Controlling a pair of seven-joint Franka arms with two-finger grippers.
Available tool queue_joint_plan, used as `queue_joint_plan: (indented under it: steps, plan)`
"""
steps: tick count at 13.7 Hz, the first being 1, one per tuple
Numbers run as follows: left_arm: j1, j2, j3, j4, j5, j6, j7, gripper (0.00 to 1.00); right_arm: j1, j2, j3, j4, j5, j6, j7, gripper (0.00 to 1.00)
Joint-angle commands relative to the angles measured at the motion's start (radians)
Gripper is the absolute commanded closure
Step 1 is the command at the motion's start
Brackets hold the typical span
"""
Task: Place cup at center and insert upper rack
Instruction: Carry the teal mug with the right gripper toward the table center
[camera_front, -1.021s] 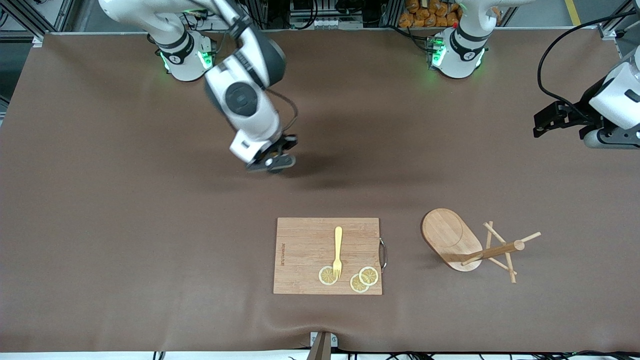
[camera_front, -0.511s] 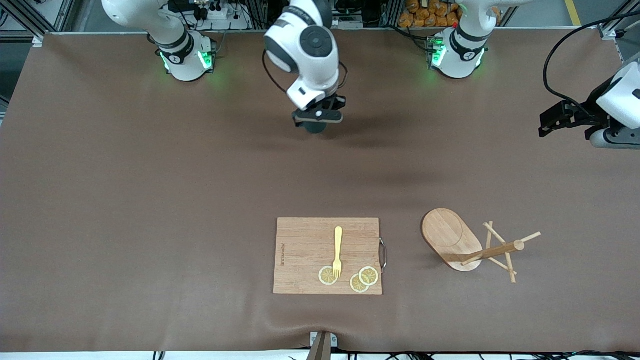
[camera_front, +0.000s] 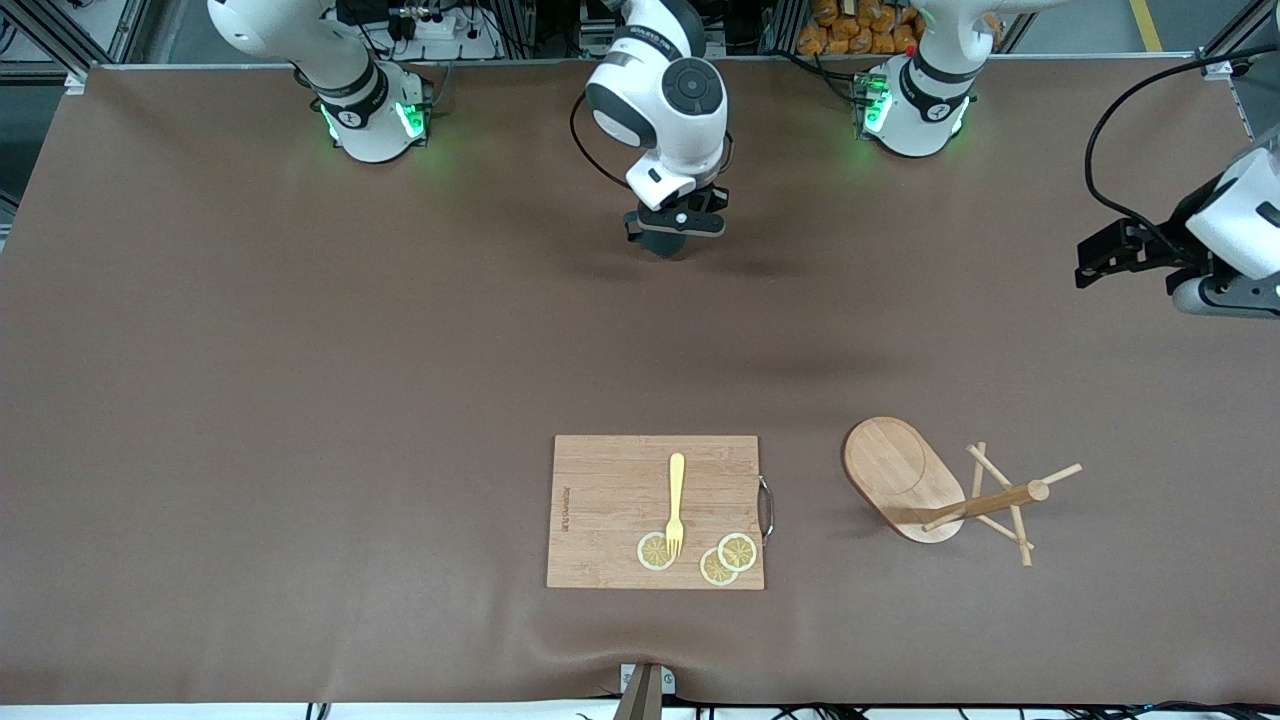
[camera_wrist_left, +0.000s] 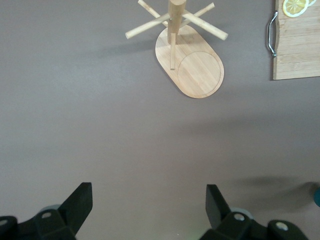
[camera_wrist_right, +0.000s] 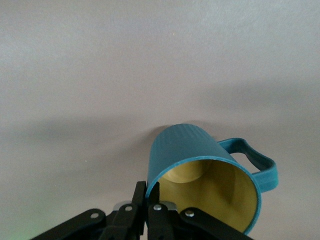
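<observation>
The dark teal ribbed cup (camera_wrist_right: 192, 145) with a yellowish inside hangs tilted from my right gripper (camera_wrist_right: 149, 192), which is shut on its rim, one finger inside and one outside. In the front view that gripper (camera_front: 673, 228) is over the bare mat between the two arm bases, and only a dark edge of the cup (camera_front: 663, 246) shows under it. The upper rack (camera_front: 897, 470), a light wooden mug tree, stands on its oval base with its post (camera_front: 990, 499) and pegs. My left gripper (camera_wrist_left: 148, 202) is open and empty over bare mat at the left arm's end, apart from the rack (camera_wrist_left: 197, 70).
A wooden cutting board (camera_front: 610, 510) lies near the front edge, beside the rack, toward the right arm's end. On it are a yellow fork (camera_front: 676, 503) and lemon slices (camera_front: 728, 558). Its metal handle (camera_front: 767, 508) faces the rack.
My right arm has swung the cup away from the front camera and toward the left arm's end, to a spot between the bases. The left gripper has drifted slightly.
</observation>
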Motion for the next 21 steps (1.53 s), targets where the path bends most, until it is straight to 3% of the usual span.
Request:
queue_joint_plan:
  steps: [1,4,21]
  plan:
    - [0.015,0.017,-0.005,0.017,-0.009,0.012,0.042,0.0,0.025,0.025,-0.012,0.034,0.008,-0.009,0.066,1.0]
    - [0.015,0.036,-0.005,0.019,-0.008,0.039,0.042,0.0,0.025,0.051,-0.012,0.055,0.008,-0.009,0.192,1.0]
    - [0.013,0.054,-0.008,0.02,-0.008,0.081,0.044,0.0,0.024,0.084,-0.014,0.071,0.067,0.035,0.368,1.0]
